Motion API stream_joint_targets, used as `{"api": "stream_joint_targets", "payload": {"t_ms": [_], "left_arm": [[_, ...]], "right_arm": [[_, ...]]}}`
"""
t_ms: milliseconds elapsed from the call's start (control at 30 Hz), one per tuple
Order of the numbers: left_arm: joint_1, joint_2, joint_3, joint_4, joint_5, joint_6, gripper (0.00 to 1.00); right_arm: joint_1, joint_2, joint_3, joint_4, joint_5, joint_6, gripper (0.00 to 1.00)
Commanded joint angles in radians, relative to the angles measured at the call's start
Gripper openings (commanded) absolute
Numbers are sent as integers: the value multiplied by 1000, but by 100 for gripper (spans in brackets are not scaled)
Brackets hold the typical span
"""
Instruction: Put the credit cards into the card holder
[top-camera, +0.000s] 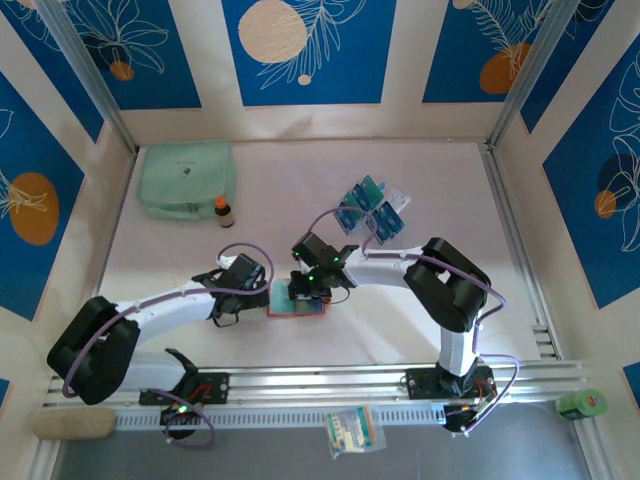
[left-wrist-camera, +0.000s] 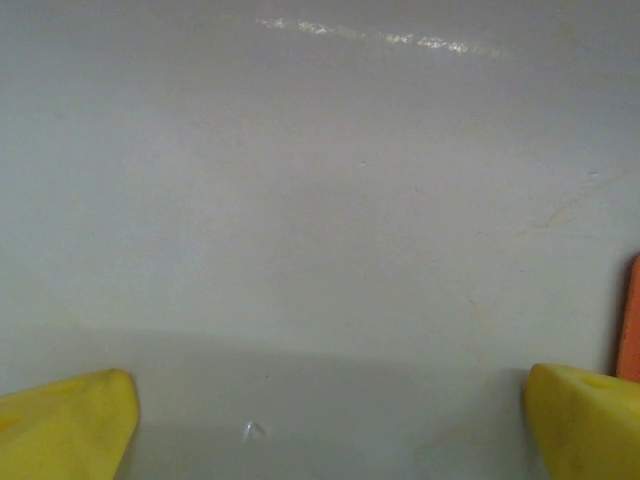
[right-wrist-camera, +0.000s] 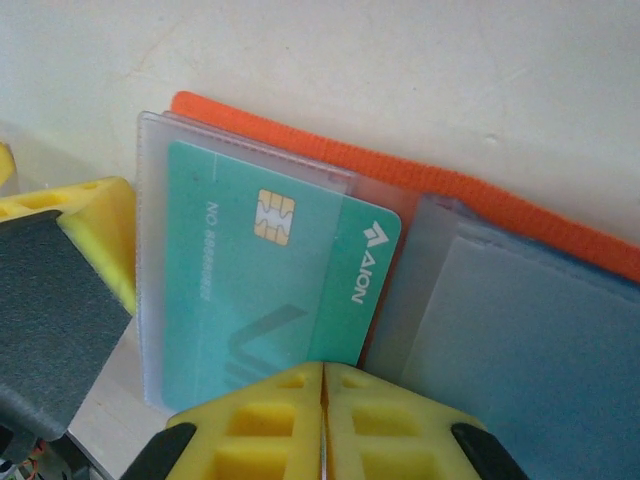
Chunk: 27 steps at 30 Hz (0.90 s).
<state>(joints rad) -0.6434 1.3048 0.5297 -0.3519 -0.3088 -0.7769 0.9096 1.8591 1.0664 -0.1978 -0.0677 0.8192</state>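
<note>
- Right end effector (right-wrist-camera: 322, 385) is closest to the lens, its yellow fingertips pressed flat together with nothing between them.
- Touching those tips, straight ahead, is the lower edge of a teal credit card (right-wrist-camera: 260, 280). It sits chip up, most of it inside a clear pocket (right-wrist-camera: 150, 250) of the card holder (right-wrist-camera: 420, 180).
- A strip of that card near the tips may be poking out of the sleeve, but the view is too tight to say it's fully seated.
- The holder's orange edge runs along the far side of the end effector, and a second, bluish pocket (right-wrist-camera: 520, 320) lies to the right of the tips.
- From above, the right end effector (top-camera: 310, 285) hangs right over the open card holder (top-camera: 300, 305) on the desk (top-camera: 420, 320).
- Left end effector (left-wrist-camera: 330, 420) has its fingers spread wide, gripping nothing and low over bare desk. A sliver of the orange holder (left-wrist-camera: 632, 320) shows just past its right fingertip.
- Seen from overhead, the left end effector (top-camera: 255, 290) sits just beside the holder, not on it.
- Well beyond the right end effector, up the desk, the remaining credit cards (top-camera: 372, 208) lie in a loose cluster, none of them in the holder.
- My read: one card is going home or just about there, and the cluster has yet to be fetched, so the job is early, with most of it ahead.
</note>
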Motion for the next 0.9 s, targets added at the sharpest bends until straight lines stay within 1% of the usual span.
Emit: {"api": "stream_joint_targets", "payload": {"t_ms": [0, 200, 333, 567, 867], "left_arm": [[10, 24, -16, 44, 40, 11, 100], [10, 31, -16, 49, 43, 14, 100], [9, 29, -19, 47, 44, 14, 100], [10, 27, -20, 52, 43, 13, 100], [10, 25, -22, 53, 43, 14, 100]], "right_arm": [[12, 28, 33, -11, -16, 13, 9], [14, 37, 48, -9, -26, 15, 9], [8, 7, 45, -19, -21, 7, 9], [-18, -53, 23, -50, 29, -13, 9], [-41, -33, 18, -59, 35, -22, 9]]}}
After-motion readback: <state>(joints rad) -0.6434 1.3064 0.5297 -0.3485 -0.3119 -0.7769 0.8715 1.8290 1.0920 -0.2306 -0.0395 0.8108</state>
